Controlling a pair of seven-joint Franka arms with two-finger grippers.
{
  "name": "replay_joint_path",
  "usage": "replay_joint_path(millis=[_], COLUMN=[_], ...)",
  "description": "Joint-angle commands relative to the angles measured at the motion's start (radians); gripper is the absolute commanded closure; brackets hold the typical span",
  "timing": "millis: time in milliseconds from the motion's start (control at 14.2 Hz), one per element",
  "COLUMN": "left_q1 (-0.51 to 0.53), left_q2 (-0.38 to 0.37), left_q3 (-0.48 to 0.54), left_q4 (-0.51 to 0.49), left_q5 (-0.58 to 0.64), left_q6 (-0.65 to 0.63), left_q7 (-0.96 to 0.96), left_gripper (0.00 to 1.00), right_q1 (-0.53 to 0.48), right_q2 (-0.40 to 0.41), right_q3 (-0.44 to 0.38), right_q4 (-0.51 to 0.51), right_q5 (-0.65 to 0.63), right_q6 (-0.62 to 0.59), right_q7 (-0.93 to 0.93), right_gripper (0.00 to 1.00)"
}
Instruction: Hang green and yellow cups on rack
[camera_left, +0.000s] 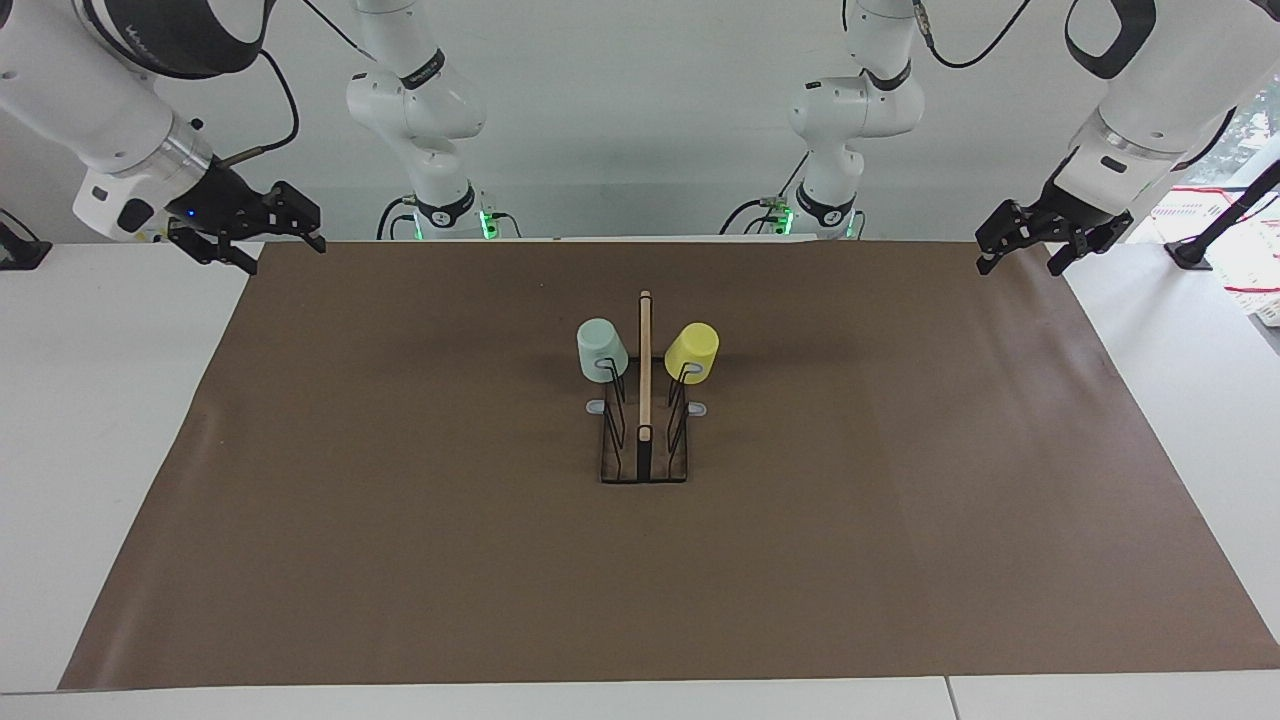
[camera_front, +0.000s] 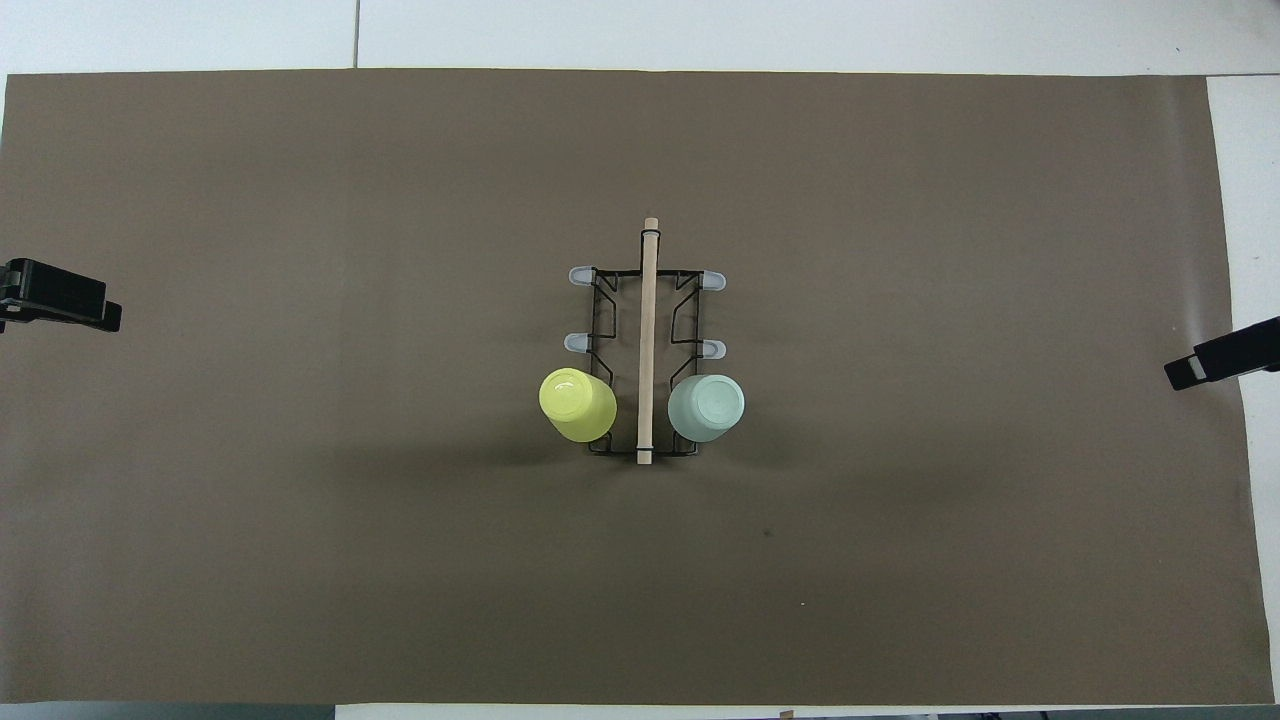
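Two cups hang upside down on the rack (camera_left: 644, 440), which stands in the middle of the brown mat (camera_left: 400, 500) covering the counter (camera_left: 100, 400). The green cup (camera_left: 602, 349) sits over a prong on the side of the rack toward the right arm's end of the counter; the yellow cup (camera_left: 692, 352) sits over the matching prong toward the left arm's end. Both are on the pair of prongs nearest the robots, one to each side of the upright wooden bar (camera_left: 645, 370), and each tilts outward from it. In the overhead view, taking the rack's middle as the clock's centre, the yellow cup (camera_front: 577, 404) lies at about eight o'clock and the green cup (camera_front: 706, 408) at about four o'clock, with the bar (camera_front: 646, 340) running from twelve to six. The four other prongs, grey-tipped, are bare.

The left pincer (camera_left: 1030, 252) hangs in the air over the mat's edge at the left arm's end, nothing in it, its fingers spread. The right pincer (camera_left: 285, 235) hangs over the mat's edge at the right arm's end, also with nothing in it; its fingers are spread too. Both arms wait well apart from the rack.
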Motion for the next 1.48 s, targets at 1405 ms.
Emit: replay_joint_path(millis=[1405], left_q1=[-0.002], left_q2=[-0.016], left_q3=[-0.004], left_q4=[-0.016], left_q5=[0.016], left_q6=[0.009], left_q7=[0.000], left_gripper=[0.00], right_q1=[0.145], right_q2=[-0.010], right_q3=[-0.055], right_q4=[0.033], right_q5=[-0.115], right_q6=[0.071], right_q7=[0.272], right_gripper=[0.00])
